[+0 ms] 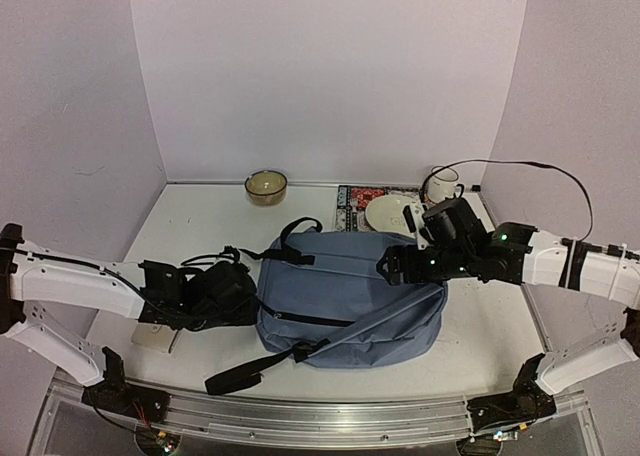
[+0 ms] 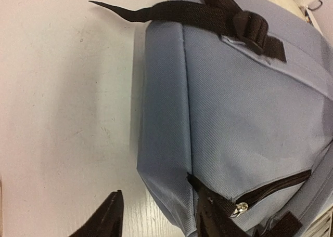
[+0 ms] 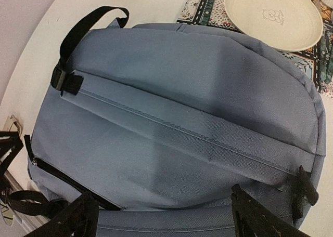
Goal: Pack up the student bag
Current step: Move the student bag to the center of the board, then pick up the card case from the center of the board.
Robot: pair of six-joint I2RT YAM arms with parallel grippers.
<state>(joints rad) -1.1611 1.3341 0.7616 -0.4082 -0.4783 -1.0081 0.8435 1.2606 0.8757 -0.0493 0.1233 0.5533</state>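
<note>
The student bag (image 1: 350, 296) lies flat in the middle of the table, blue-grey with black straps (image 1: 300, 238). My left gripper (image 1: 248, 298) is at its left edge. In the left wrist view the left gripper (image 2: 158, 195) is open and straddles the bag's corner (image 2: 166, 169): the right finger (image 2: 216, 219) lies against the fabric beside the zipper pull (image 2: 240, 209), and table shows between the left finger (image 2: 104, 221) and the bag. My right gripper (image 1: 395, 266) hovers over the bag's upper right part. It stands wide open (image 3: 164, 200) above the fabric (image 3: 171, 117), holding nothing.
Behind the bag are a brown bowl (image 1: 266, 185), a white plate (image 1: 390, 214) on a patterned mat (image 1: 355, 201) and a white mug (image 1: 443, 184). A small tan flat object (image 1: 155, 336) lies under the left arm. A loose strap (image 1: 240, 376) trails toward the near edge.
</note>
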